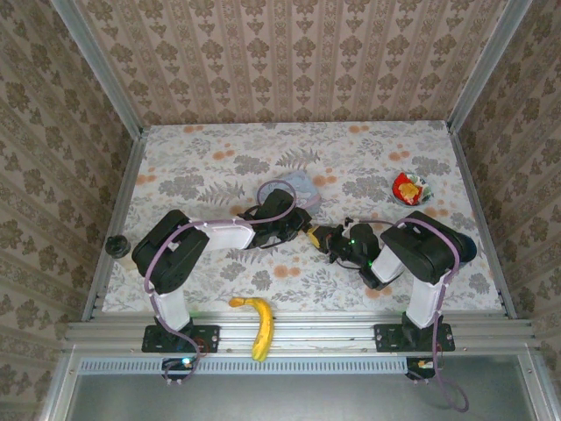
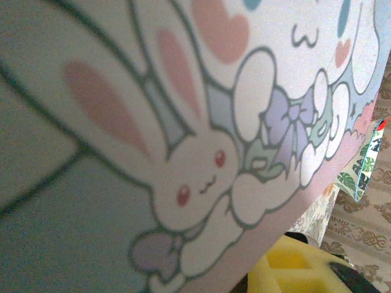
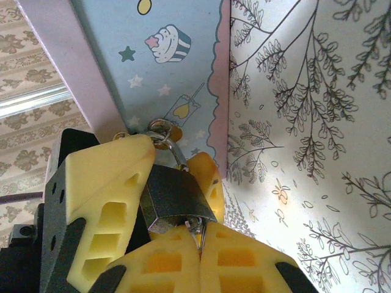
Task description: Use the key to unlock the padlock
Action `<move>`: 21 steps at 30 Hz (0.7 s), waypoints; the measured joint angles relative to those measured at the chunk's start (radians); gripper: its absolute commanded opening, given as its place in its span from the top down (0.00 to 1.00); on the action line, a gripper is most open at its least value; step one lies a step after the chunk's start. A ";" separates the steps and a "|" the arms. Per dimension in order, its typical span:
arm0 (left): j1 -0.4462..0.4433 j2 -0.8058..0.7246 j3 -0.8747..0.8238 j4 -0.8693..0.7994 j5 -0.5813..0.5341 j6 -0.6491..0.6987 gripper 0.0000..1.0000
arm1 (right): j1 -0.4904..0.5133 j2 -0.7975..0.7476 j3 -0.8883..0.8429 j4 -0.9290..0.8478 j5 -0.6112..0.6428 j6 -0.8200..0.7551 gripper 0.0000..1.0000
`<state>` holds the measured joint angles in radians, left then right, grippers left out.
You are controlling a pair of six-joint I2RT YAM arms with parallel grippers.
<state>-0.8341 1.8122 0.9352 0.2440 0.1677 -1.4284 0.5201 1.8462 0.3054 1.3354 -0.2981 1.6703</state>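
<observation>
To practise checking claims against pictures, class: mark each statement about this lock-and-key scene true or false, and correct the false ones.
1. The padlock sits between the yellow fingers of the left gripper. True.
2. The right gripper is wide open. False: it is shut on the key at the padlock's underside.
3. The banana lies mid-table. False: it lies at the near edge, between the arm bases.
4. The tin bears a cartoon rabbit. True.
</observation>
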 measured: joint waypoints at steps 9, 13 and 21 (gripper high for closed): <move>-0.003 0.000 -0.005 0.009 0.005 0.006 0.76 | 0.009 -0.002 -0.006 -0.018 0.018 -0.044 0.69; -0.004 0.000 -0.006 0.013 0.011 0.007 0.76 | 0.011 -0.032 -0.014 -0.071 0.026 -0.078 0.60; -0.022 0.000 -0.008 0.038 0.058 0.008 0.76 | 0.022 -0.242 -0.046 -0.332 0.087 -0.185 0.54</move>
<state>-0.8558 1.8122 0.9268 0.2817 0.2253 -1.4208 0.5419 1.6039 0.2596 1.0031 -0.2115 1.4857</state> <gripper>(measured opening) 0.294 0.463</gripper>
